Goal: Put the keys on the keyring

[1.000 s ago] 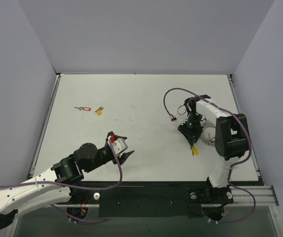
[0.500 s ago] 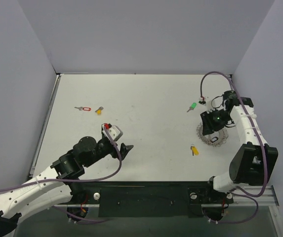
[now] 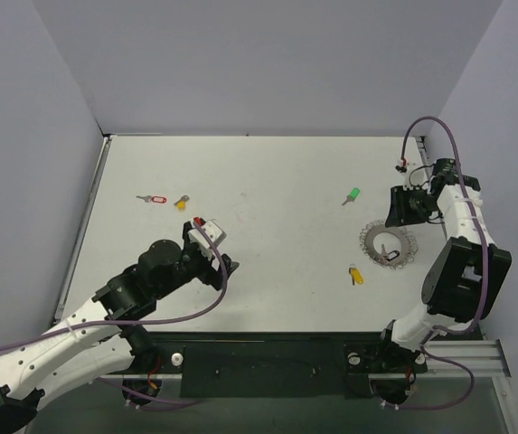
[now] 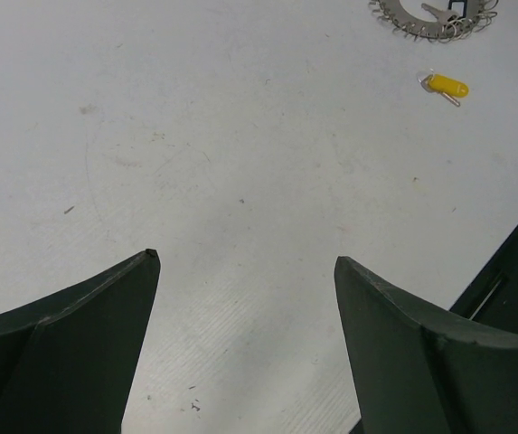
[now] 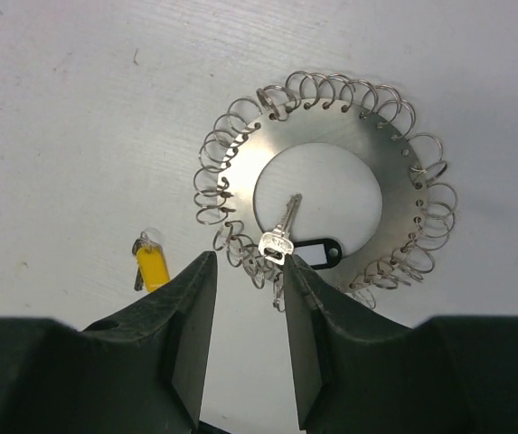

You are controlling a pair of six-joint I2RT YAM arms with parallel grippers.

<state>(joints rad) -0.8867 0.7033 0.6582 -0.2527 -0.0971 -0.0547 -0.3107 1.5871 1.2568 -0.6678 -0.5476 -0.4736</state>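
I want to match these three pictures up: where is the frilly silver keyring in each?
Top external: keyring right of centre.
Left wrist: keyring cut off at the top right edge.
Right wrist: keyring fills the middle.
Shared landmark: yellow-tagged key beside it.

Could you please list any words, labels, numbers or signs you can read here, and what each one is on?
No readable text in any view.
Black tag at the keyring: no writing visible on it.
Silver key: any stamp is too small to read.
Yellow tag: plain.
Green tag, red tag: too small to tell.
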